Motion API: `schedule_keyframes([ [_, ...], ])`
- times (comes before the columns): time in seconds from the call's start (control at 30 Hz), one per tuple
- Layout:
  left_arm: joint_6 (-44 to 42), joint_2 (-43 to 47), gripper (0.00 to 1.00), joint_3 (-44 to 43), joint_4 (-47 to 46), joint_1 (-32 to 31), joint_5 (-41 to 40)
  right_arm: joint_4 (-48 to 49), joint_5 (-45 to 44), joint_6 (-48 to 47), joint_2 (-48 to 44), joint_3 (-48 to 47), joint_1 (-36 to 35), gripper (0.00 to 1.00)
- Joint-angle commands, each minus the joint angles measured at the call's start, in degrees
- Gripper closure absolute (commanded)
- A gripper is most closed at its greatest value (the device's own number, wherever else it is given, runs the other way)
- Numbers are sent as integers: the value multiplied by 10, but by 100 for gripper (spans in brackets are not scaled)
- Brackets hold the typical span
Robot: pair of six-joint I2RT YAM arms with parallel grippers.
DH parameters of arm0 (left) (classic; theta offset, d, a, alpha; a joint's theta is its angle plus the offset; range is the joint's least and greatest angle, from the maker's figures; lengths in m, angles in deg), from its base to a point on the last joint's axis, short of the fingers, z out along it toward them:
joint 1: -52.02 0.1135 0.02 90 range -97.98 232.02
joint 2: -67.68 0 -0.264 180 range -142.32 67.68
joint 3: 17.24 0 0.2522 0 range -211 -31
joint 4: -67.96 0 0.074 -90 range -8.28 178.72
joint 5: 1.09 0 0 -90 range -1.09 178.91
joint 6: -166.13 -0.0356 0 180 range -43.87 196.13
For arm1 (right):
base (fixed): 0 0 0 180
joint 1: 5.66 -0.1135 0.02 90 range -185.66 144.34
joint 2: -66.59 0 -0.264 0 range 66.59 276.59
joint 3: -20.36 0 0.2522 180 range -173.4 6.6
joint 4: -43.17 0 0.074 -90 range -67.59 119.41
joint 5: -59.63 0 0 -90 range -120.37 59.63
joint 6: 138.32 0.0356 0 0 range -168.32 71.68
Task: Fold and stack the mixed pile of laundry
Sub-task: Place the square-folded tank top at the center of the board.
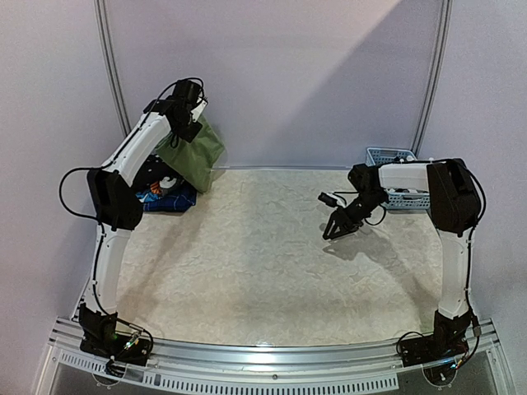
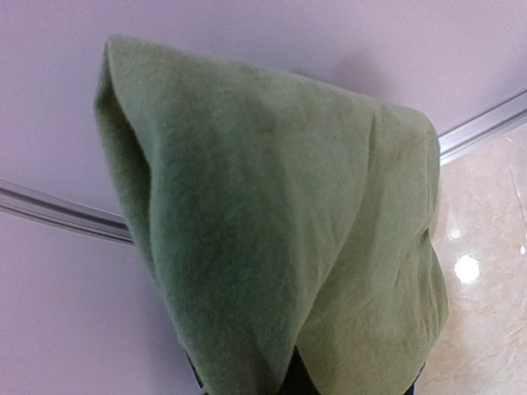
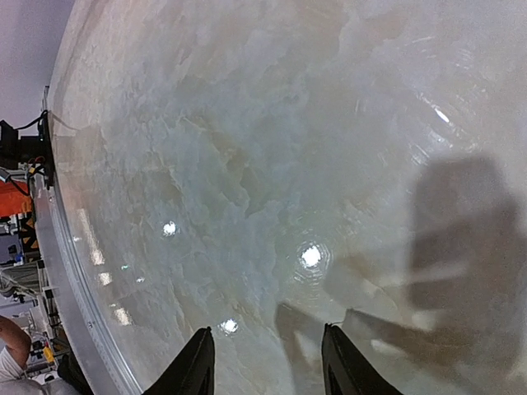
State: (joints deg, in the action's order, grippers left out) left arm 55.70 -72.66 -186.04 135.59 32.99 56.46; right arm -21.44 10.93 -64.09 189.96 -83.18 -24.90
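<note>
Shirt (image 1: 194,156) hangs down from the left claw (image 1: 186,122), clamped on its top at far left; the right claw (image 1: 336,228), jaws apart and empty, stands well right of it.

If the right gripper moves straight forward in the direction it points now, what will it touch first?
Most likely the bare table top. The right gripper points down at it, its fingers apart and empty, and the wrist view shows nothing in between. The distance to the surface is unclear.
</note>
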Motion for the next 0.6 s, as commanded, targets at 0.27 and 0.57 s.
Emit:
schedule_keyframes([
  [0.27, -18, 51, 100, -12, -4, 69, 60, -23, 7, -13, 38, -31, -27, 56],
  [0.57, -43, 14, 100, 1, -8, 136, 99, -32, 10, -19, 60, -41, -48, 57],
])
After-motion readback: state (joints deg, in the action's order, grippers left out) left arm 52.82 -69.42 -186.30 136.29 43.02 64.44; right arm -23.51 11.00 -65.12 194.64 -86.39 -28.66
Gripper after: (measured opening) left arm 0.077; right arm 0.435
